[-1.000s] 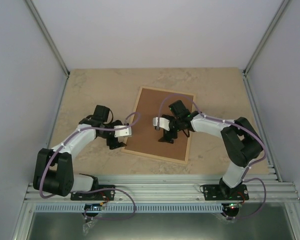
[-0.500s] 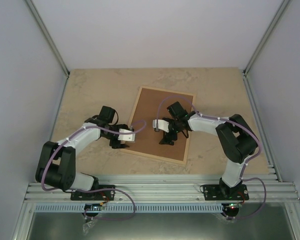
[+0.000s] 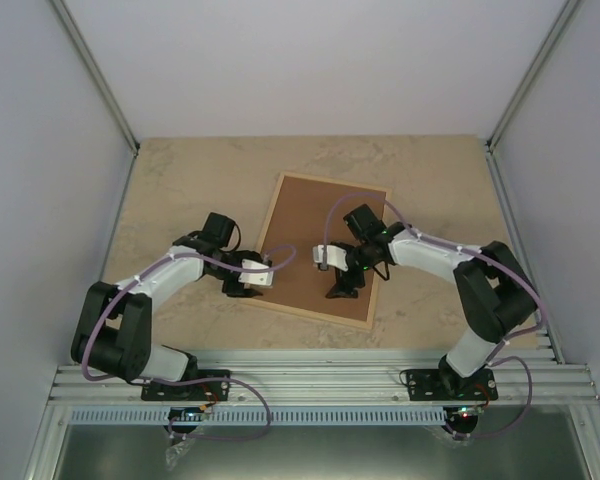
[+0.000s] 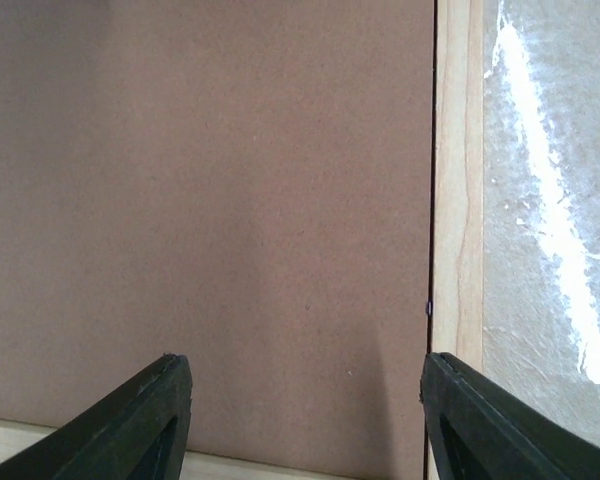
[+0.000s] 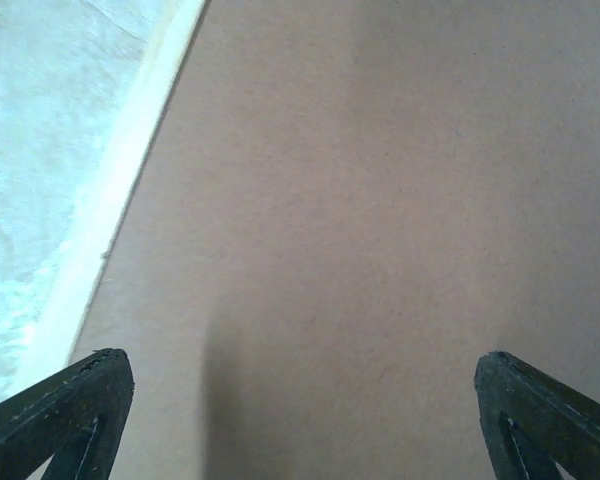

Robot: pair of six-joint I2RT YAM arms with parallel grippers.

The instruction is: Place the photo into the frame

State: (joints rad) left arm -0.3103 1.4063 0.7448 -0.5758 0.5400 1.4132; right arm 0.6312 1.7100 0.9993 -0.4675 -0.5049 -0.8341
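The frame (image 3: 335, 181) lies flat on the table, its light wooden slats around a brown backing panel (image 3: 310, 215). The photo is not in view. My left gripper (image 3: 238, 288) is open and empty over the frame's near-left corner. The left wrist view shows its open gripper (image 4: 302, 365) above the panel (image 4: 230, 200), with a slat of the frame (image 4: 458, 200) at its right. My right gripper (image 3: 342, 284) is open and empty above the near part of the panel. The right wrist view shows the gripper (image 5: 300, 357) above the panel (image 5: 380, 200), with a slat of the frame (image 5: 125, 170) at upper left.
The marble-patterned table (image 3: 180, 180) is enclosed by pale walls at the left, back and right. An aluminium rail (image 3: 310, 375) runs along the near edge, where both arm bases are bolted.
My left gripper has moved right to the frame's near-left corner. My right gripper has moved toward the near edge, still over the panel. The frame has not moved.
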